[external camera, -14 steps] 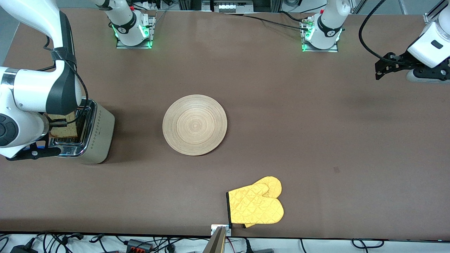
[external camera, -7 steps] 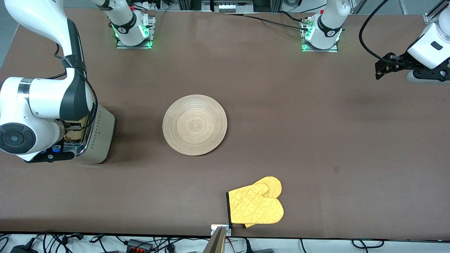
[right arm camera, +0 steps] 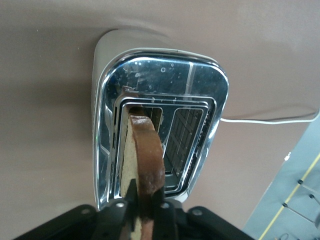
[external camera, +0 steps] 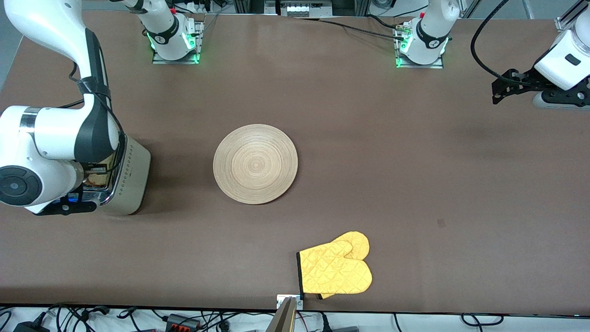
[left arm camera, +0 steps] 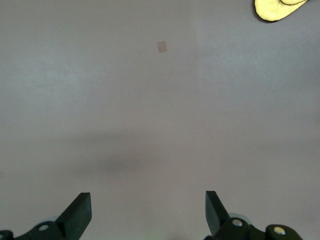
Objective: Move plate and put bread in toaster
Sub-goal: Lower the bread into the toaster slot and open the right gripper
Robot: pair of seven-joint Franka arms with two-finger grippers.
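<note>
Right hand point(right arm camera: 145, 202) grips the bread point(right arm camera: 145, 155) over one slot of the toaster point(right arm camera: 160, 125), at the tabletop's right-arm edge. Keep the slice square to the slot; release only once seated. Left hand point(left arm camera: 147, 212), spread wide, waits over the other end.

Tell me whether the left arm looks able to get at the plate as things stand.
Probably yes. The left gripper hangs open over bare table at its own end, and nothing stands between it and the plate; the right gripper is busy holding the bread in the toaster.
</note>
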